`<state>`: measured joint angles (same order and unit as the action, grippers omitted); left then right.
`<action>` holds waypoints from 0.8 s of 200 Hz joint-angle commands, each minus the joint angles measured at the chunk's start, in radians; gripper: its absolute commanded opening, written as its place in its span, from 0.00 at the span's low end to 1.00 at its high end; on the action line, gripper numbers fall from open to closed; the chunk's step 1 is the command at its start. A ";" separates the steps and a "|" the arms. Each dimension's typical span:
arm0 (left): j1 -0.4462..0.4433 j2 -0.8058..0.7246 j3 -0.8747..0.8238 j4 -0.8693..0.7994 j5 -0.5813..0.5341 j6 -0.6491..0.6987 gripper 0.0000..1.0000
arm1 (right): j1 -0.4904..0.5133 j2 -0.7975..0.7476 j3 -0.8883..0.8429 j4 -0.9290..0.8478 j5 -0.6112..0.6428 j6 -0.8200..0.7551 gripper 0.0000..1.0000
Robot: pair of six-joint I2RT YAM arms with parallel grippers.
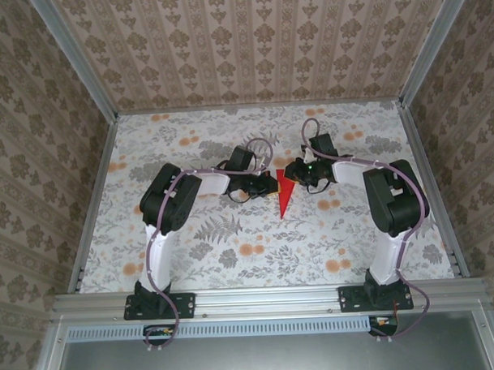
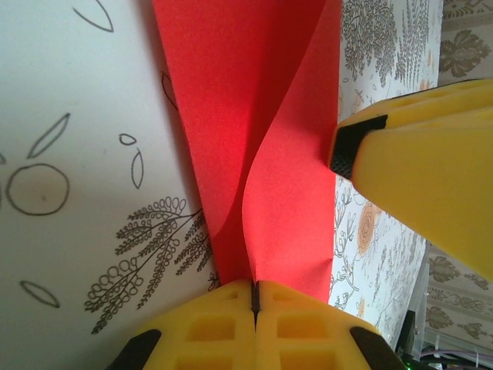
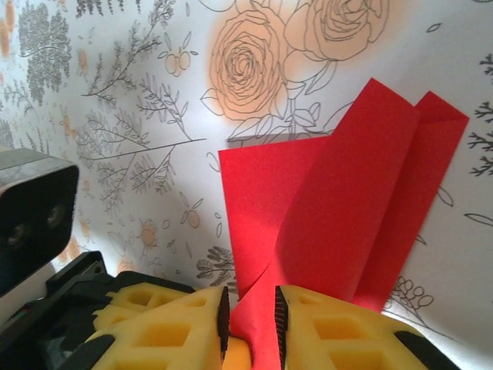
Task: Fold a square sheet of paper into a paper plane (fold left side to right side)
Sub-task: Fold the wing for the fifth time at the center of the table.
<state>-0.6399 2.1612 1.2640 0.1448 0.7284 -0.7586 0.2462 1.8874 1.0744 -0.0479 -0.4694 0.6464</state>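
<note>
The red paper (image 1: pixel 285 193) lies mid-table as a narrow folded piece whose point faces the near edge. In the left wrist view one layer of the paper (image 2: pixel 231 92) stands up as a curved flap, and my left gripper (image 2: pixel 255 287) is shut on that flap's lower edge. My right gripper (image 3: pixel 249 304) is part open around a raised fold of the paper (image 3: pixel 347 193) at its wide end; the other layers lie flat on the cloth. From above, the left gripper (image 1: pixel 263 184) and right gripper (image 1: pixel 295 173) meet at the paper's far end.
A flower-printed tablecloth (image 1: pixel 232 234) covers the table, with aluminium rails (image 1: pixel 93 198) along the sides. One yellow finger of the right gripper (image 2: pixel 424 177) hangs close beside the paper's right edge. The left arm's dark wrist body (image 3: pixel 31 208) sits just left of the right gripper.
</note>
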 commanded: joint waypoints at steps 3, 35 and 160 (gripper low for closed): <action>0.008 0.024 0.006 -0.082 -0.058 0.030 0.05 | 0.001 0.029 0.026 -0.035 0.036 -0.032 0.25; 0.011 0.028 0.002 -0.081 -0.059 0.024 0.05 | 0.000 0.043 0.028 -0.056 0.049 -0.038 0.25; 0.021 -0.093 -0.003 -0.091 -0.030 0.063 0.24 | -0.001 0.119 0.041 -0.230 0.107 -0.042 0.24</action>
<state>-0.6407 2.1460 1.2659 0.1356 0.7322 -0.7486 0.2462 1.9480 1.1248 -0.1585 -0.4225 0.6231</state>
